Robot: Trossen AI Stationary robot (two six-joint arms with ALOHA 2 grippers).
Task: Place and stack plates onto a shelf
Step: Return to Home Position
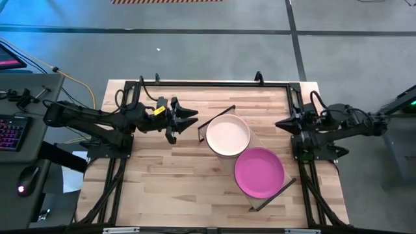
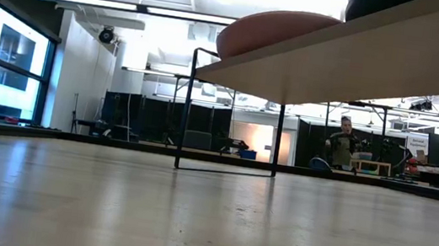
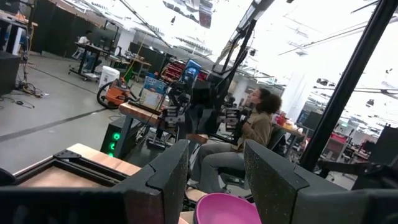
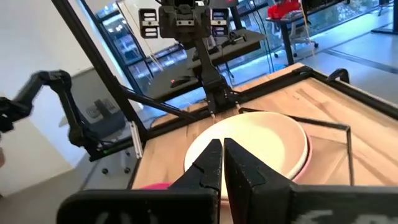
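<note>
The shelf (image 1: 251, 144) lies slantwise on the table, its dark end frames toward the middle and the near right. Two stacks of plates rest on it. A cream plate (image 1: 227, 135) tops the far stack, with a light pink rim (image 4: 303, 163) showing under it. A magenta plate (image 1: 259, 171) tops the near stack. The plates beneath are hidden. My left gripper (image 1: 190, 119) hangs open just left of the shelf's far end. My right gripper (image 1: 281, 123) is shut and hovers right of the cream plate (image 4: 261, 142). From table height, the shelf board (image 2: 364, 57) carries a pinkish plate (image 2: 278, 30).
A black metal frame (image 1: 214, 83) runs around the table's far and side edges. Bare wood lies left of and in front of the shelf. A keyboard and mouse (image 1: 10, 133) sit off the table's left side. A seated person (image 3: 252, 134) is in the room beyond.
</note>
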